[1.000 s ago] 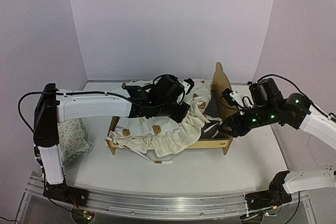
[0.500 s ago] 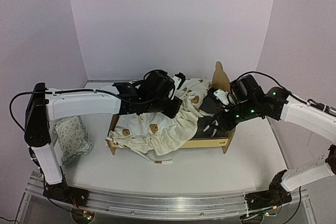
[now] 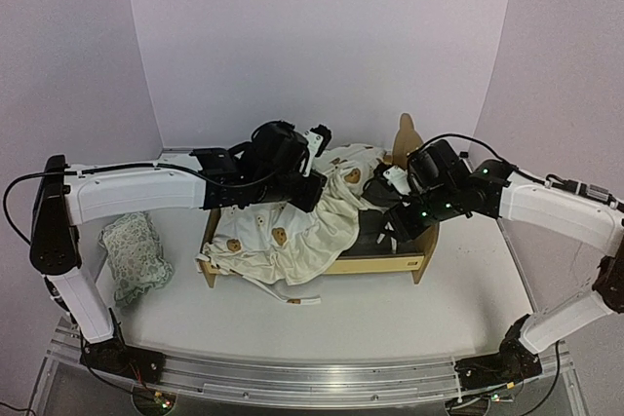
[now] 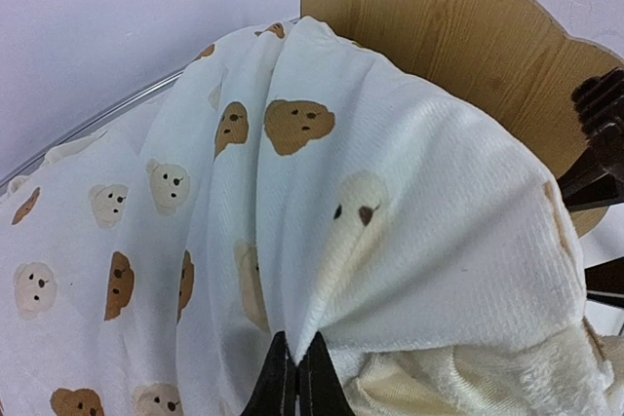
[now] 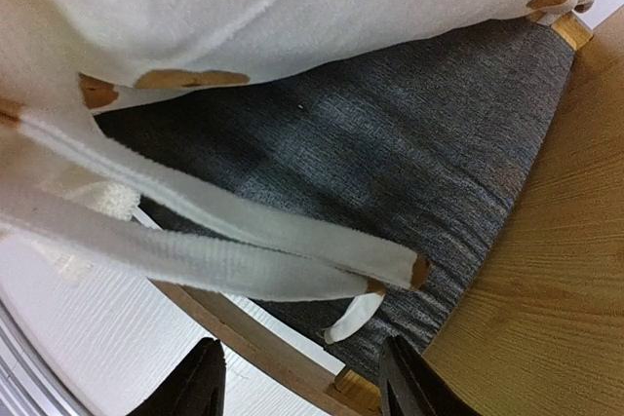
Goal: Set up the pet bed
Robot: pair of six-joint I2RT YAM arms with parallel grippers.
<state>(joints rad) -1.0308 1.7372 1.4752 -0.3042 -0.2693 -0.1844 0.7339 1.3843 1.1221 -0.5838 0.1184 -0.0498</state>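
The plywood pet bed (image 3: 387, 264) stands at the table's middle with its bear-ear headboard (image 3: 408, 136) at the right. The cream bear-print cover (image 3: 292, 241) lies bunched over the bed's left part. My left gripper (image 3: 309, 192) is shut on a fold of the cover (image 4: 331, 231) and holds it raised near the headboard (image 4: 458, 26). My right gripper (image 3: 388, 233) is open above the dark grey fabric base (image 5: 390, 163), beside the headboard end. The cover's white ties (image 5: 224, 241) hang across the base just ahead of its fingertips (image 5: 200, 392).
A small pale floral pillow (image 3: 135, 253) lies on the table at the left, by the left arm's base. One loose tie (image 3: 300, 301) trails onto the table in front of the bed. Lilac walls enclose the table.
My left gripper has drawn the cover leftward and up, baring more of the grey base. My right arm has reached left, from beside the headboard to over the bed's base.
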